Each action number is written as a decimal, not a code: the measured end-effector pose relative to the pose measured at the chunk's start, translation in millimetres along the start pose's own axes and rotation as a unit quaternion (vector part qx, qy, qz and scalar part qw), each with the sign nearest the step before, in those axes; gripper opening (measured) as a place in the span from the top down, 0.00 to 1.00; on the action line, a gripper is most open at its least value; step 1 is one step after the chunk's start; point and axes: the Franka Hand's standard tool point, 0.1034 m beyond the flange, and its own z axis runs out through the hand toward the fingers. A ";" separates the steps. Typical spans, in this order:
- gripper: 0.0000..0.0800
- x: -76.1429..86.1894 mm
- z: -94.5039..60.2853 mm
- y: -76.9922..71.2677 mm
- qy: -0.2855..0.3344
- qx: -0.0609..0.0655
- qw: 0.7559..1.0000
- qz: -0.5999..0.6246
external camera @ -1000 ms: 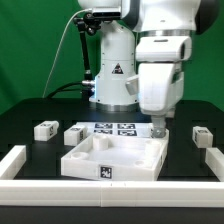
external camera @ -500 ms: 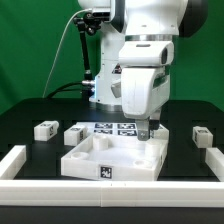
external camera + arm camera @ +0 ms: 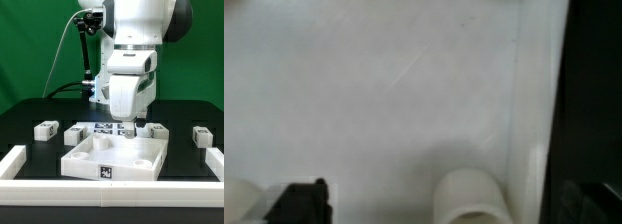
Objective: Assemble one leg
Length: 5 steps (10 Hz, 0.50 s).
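Note:
The large white square tray-like piece [image 3: 82,164] lies in the middle of the black table, with a tag on its front wall. My gripper [image 3: 133,129] hangs over its far edge, fingers pointing down. In the wrist view the gripper [image 3: 441,202] is open, with one dark finger [image 3: 299,203] at each side. The tray's flat white surface [image 3: 384,90] fills the picture, with a rounded white bump [image 3: 473,200] between the fingers. Four stubby white legs lie on the table: two at the exterior view's left [image 3: 44,129] [image 3: 75,133] and two at its right [image 3: 201,135]. None is held.
The marker board [image 3: 112,127] lies behind the tray, next to the gripper. White rails [image 3: 12,165] [image 3: 213,163] border the table at both sides. The arm's base [image 3: 110,85] stands at the back. A strip of black table [image 3: 589,100] shows beside the tray in the wrist view.
The gripper has moved toward the exterior view's left along the tray's far edge, from the far right corner to near its middle. The legs and tray have not moved.

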 end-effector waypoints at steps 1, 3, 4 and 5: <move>0.19 -2.0 5.1 -4.7 -0.001 0.004 1.000 0.001; 0.19 -1.7 20.9 -9.8 0.003 0.007 1.000 0.001; 0.19 -1.8 25.8 -10.8 0.002 0.011 1.000 0.001; 0.19 -1.6 30.4 -11.9 0.003 0.012 1.000 0.001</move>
